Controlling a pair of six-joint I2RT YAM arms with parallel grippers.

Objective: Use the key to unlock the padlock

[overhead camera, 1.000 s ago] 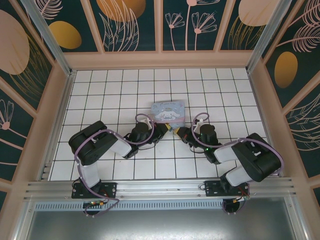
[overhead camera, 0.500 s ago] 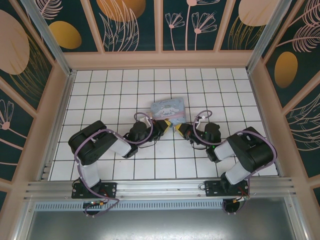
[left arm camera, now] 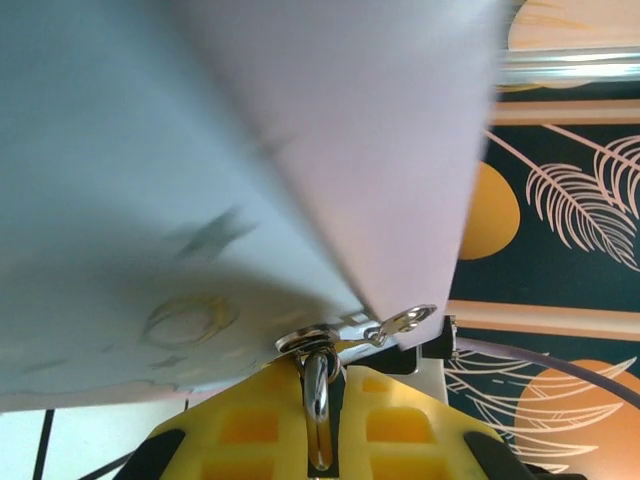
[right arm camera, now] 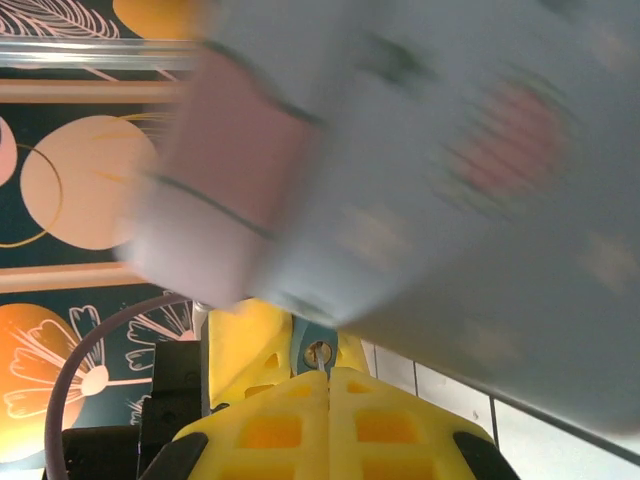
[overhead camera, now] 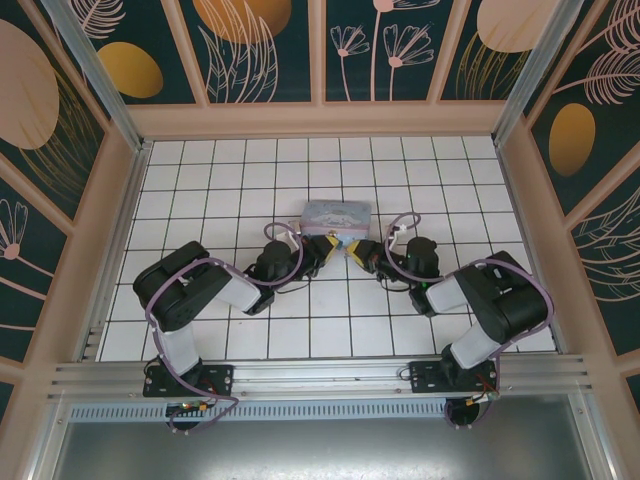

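The print on the tin box (overhead camera: 337,213) is too blurred to read: pastel blue, lavender and a pink patch (some cartoon figure, smeared past naming). There is one tin box, one padlock (right arm camera: 314,346), one key (right arm camera: 320,377) and two arms.

The box sits near the middle of the white tiled table (overhead camera: 200,180), and both arms meet at its near edge. The yellow left fingers (left arm camera: 250,425) are closed on the padlock's body, whose silvery shackle hangs from a ring at the box's lower edge. The right fingers (right arm camera: 270,430) are pressed together on the key, a thin sliver whose tip sits at the keyhole in the padlock's teal body.

Around the table stand dark teal walls (overhead camera: 260,50) with orange discs and pale leaves, set in peach frames. An aluminium rail (overhead camera: 320,372) crosses the near edge.
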